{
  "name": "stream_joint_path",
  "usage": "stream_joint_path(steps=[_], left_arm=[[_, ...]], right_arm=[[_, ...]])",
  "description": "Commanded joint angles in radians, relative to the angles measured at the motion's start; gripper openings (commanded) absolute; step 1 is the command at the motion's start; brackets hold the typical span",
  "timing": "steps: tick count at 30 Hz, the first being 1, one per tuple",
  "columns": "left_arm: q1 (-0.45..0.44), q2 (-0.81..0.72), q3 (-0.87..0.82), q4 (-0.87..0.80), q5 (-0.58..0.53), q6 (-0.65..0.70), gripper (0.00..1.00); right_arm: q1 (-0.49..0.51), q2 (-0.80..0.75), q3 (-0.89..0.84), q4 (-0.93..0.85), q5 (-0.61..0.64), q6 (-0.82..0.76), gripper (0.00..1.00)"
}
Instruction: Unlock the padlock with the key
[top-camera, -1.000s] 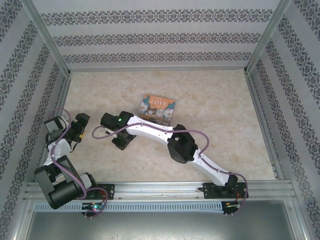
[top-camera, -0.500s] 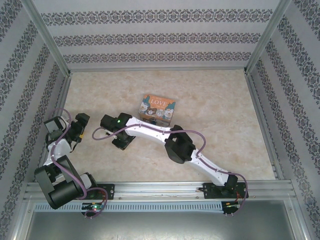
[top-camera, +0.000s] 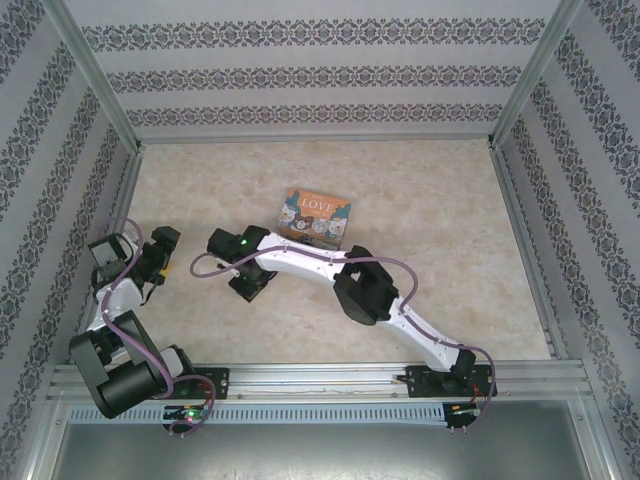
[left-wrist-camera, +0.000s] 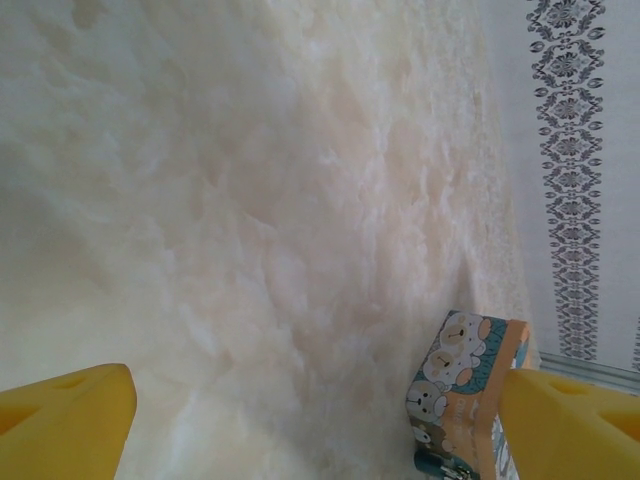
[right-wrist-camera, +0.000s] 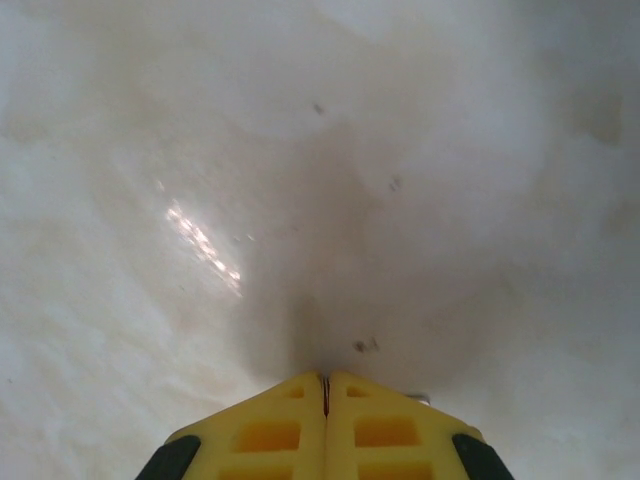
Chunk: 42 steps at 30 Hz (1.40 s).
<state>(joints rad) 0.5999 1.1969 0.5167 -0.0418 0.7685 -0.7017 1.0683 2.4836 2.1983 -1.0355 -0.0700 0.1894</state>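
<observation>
Roughly at the middle of the marbled worktop (top-camera: 430, 190) sits one container, an orange "LOVE" box (top-camera: 315, 217) printed with cartoon animals. From above its lid looks closed, so what it holds cannot be seen.

From the left wrist, the same box stands at the lower right. A small dark teal piece, seemingly the padlock (left-wrist-camera: 438, 466), shows against the foot of the box. It is cut off by the bottom edge and too small to make out fully.

Two arms are at work, one pincer each. The left pincer (left-wrist-camera: 315, 400) is at the left side of the worktop, well apart from the box. Its two yellow fingers (left-wrist-camera: 70, 415) stand wide apart with nothing between them.

The right arm stretches across from the near right. Its right pincer (right-wrist-camera: 325, 378) points down at the worktop just near and left of the box, between the box and the left pincer. Its yellow fingertips (right-wrist-camera: 270, 425) are pressed together, with only a thin dark seam between them. A tiny silvery speck (right-wrist-camera: 419, 398) shows beside the right fingertip, too small to identify. I cannot tell whether anything is pinched in the seam. A bright glare streak (right-wrist-camera: 205, 245) lies on the bare surface beyond the tips.
</observation>
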Motion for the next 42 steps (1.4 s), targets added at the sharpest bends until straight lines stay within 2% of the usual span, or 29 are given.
stream_joint_path(steps=[1, 9, 13, 16, 19, 24, 31, 37, 42], left_arm=[[0.015, -0.01, -0.004, 0.067, 0.066, -0.047, 0.93], [-0.002, 0.013, 0.047, 0.089, 0.265, -0.107, 0.89], [-0.059, 0.016, 0.087, 0.083, 0.322, -0.131, 0.88], [-0.131, 0.01, 0.106, 0.128, 0.332, -0.193, 0.87], [-0.215, 0.009, 0.099, 0.285, 0.318, -0.361, 0.87], [-0.354, 0.041, 0.07, 0.632, 0.216, -0.712, 0.87], [-0.545, 0.149, 0.048, 1.004, 0.018, -1.093, 0.86], [-0.723, 0.278, 0.055, 1.256, -0.199, -1.356, 0.82], [-0.84, 0.391, 0.115, 1.395, -0.302, -1.472, 0.79]], right_arm=[[-0.038, -0.14, -0.112, 0.112, -0.037, 0.043, 0.0], [-0.086, -0.439, -0.431, 0.392, -0.082, -0.035, 0.0], [-0.116, -0.569, -0.554, 0.51, -0.108, -0.055, 0.0], [-0.174, -0.657, -0.645, 0.651, -0.235, 0.037, 0.0], [-0.244, -0.741, -0.774, 0.887, -0.373, 0.199, 0.0], [-0.348, -0.854, -0.979, 1.292, -0.444, 0.489, 0.0], [-0.427, -0.908, -1.117, 1.599, -0.43, 0.755, 0.0], [-0.43, -0.903, -1.155, 1.721, -0.399, 0.863, 0.0], [-0.423, -0.881, -1.182, 1.776, -0.377, 0.909, 0.0]])
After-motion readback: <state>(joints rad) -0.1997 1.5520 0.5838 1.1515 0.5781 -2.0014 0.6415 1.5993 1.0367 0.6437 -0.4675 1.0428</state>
